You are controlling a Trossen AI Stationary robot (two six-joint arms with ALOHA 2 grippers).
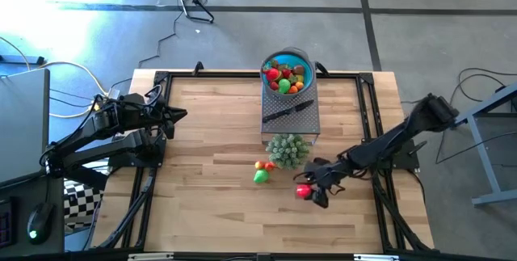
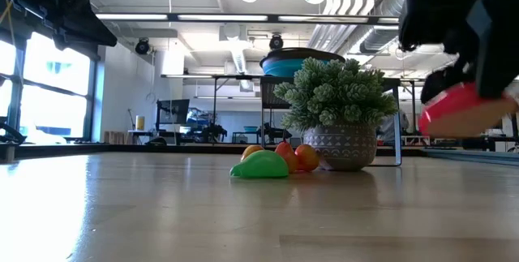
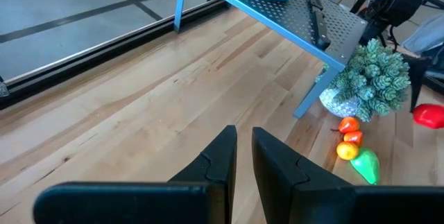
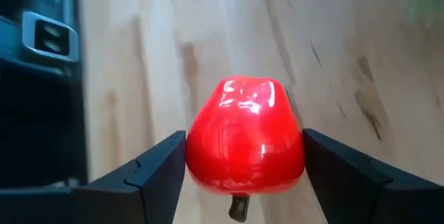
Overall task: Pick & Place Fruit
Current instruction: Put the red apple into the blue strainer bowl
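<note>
My right gripper is shut on a red toy fruit near the table's near right part; in the low view the fruit is above the tabletop. A green fruit and small orange and red fruits lie on the table beside a pale green bushy plant in a pot. A blue bowl with several fruits stands on a perforated metal stand. My left gripper waits at the far left, shut and empty. My right gripper pinches the red fruit between its two fingers, one on each opposite side. The fingers come from the table's right side, slanting down. The fruit is lifted clear of the table, with its dark stem toward the wrist.
A black-handled knife lies on the metal stand in front of the bowl. The plant pot stands between the stand and the loose fruits. Black frame rails run along the table's left, right and far edges. Bare wood lies at the middle left.
</note>
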